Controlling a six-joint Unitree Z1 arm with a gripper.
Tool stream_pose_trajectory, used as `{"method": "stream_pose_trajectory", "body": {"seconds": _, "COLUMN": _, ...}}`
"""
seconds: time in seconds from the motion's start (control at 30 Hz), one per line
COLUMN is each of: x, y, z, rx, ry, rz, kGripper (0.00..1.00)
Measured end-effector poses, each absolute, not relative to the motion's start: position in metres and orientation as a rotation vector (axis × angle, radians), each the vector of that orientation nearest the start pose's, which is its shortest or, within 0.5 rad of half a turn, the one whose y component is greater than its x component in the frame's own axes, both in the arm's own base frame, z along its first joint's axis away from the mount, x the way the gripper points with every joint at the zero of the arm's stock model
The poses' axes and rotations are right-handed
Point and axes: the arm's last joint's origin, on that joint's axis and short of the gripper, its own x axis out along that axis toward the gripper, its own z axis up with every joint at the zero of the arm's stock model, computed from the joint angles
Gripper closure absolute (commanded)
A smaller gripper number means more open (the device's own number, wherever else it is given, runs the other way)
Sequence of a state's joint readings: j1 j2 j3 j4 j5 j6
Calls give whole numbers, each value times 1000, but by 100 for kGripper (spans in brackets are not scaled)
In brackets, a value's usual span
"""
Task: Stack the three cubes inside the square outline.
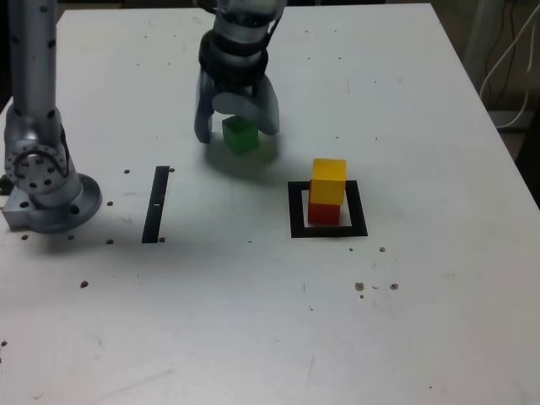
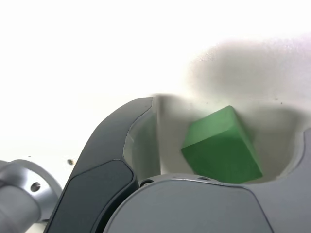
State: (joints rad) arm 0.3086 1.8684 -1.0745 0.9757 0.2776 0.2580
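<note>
Gray two-jaw metal gripper [image 1: 237,114] had its jaws spread wide, nothing pinched. Solid green matte cube [image 2: 222,145] sat between the jaws, apart from the jaw whose inner side showed in the wrist view, turned at an angle to the gripper; contact with the other jaw, can't tell. In the exterior view, gripper and green cube were at the far side of the white tabletop [image 1: 202,329], left of center. Nearer and to the right: flat black square outline with white center [image 1: 359,208], red matte cube [image 1: 324,213] inside it, yellow matte cube [image 1: 329,180] stacked on top of the red one. Narrow straight black strip [image 1: 155,205] lay flat, left of the outline. Round gray metal arm base [image 1: 63,207] stood at the left edge, left of the strip.
</note>
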Motion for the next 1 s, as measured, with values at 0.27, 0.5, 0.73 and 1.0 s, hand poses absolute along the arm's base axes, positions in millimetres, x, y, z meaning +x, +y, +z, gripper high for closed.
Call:
{"method": "stream_pose_trajectory", "body": {"seconds": 0.27, "x": 263, "y": 98, "z": 195, "rx": 152, "ry": 1829, "rz": 183, "kGripper": 21}}
{"method": "stream_pose_trajectory", "body": {"seconds": 0.5, "x": 265, "y": 98, "z": 195, "rx": 152, "ry": 1826, "rz": 183, "kGripper": 47}}
{"method": "stream_pose_trajectory", "body": {"seconds": 0.73, "x": 266, "y": 98, "z": 195, "rx": 144, "ry": 1820, "rz": 169, "kGripper": 68}}
{"method": "stream_pose_trajectory", "body": {"seconds": 1.0, "x": 263, "y": 95, "z": 206, "rx": 122, "ry": 1824, "rz": 98, "kGripper": 69}}
